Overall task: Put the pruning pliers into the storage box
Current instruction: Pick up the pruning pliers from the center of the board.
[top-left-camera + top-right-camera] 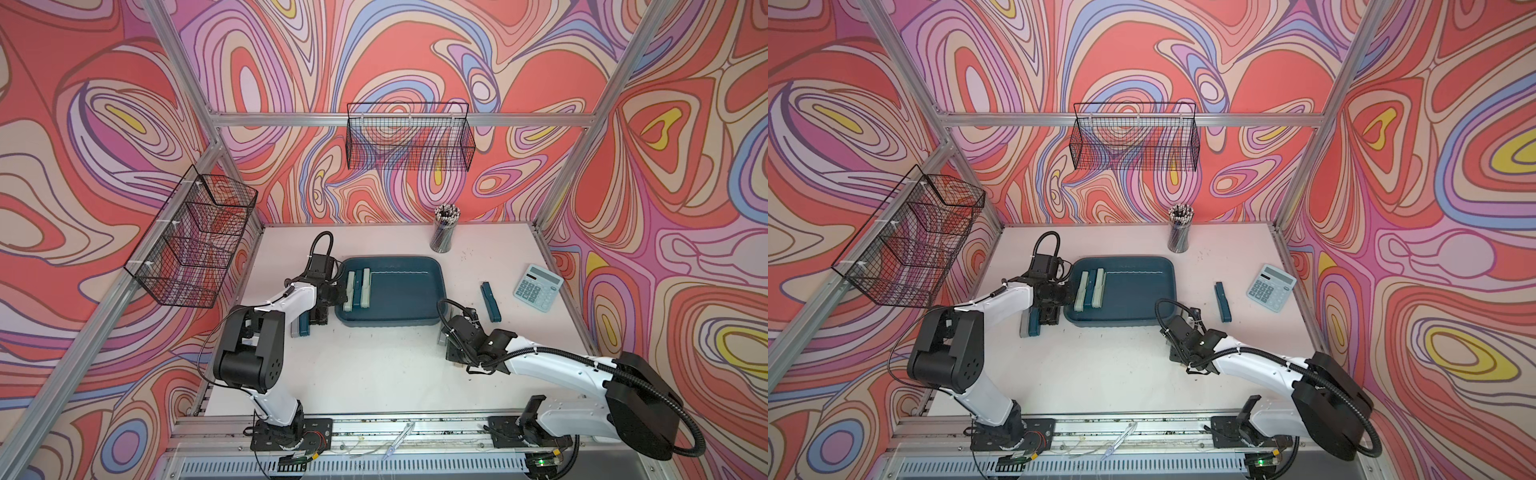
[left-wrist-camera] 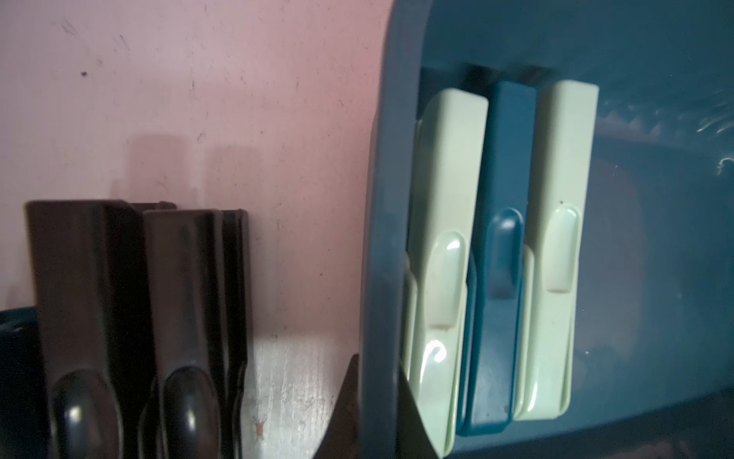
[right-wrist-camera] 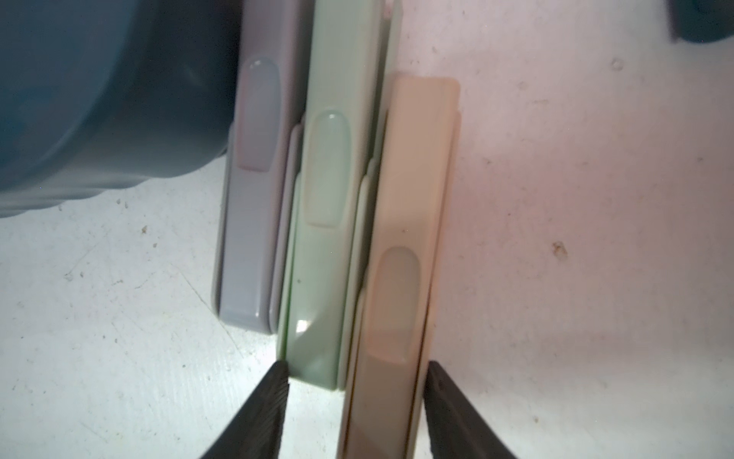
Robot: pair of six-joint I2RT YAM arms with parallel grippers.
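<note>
The dark teal storage box (image 1: 386,324) (image 1: 1121,323) sits mid-table. At its left end lie two mint pruning pliers (image 1: 365,286) (image 2: 556,246) with a teal one (image 2: 500,254) between them. My left gripper (image 1: 338,293) (image 2: 377,381) is shut on the box's left wall (image 2: 381,238). Black pliers (image 2: 91,298) and grey and teal ones (image 1: 300,328) lie left of the box. Right of it, grey (image 3: 254,198), mint (image 3: 329,238) and beige (image 3: 401,238) pliers lie side by side. My right gripper (image 1: 446,338) (image 3: 357,369) closes on the mint and beige pair. One teal pliers (image 1: 490,301) lies alone.
A cup of striped pencils (image 1: 442,230) stands at the back. A pale calculator (image 1: 539,287) lies at the right edge. Black wire baskets hang on the back wall (image 1: 409,137) and the left wall (image 1: 195,237). Metal frame posts border the table.
</note>
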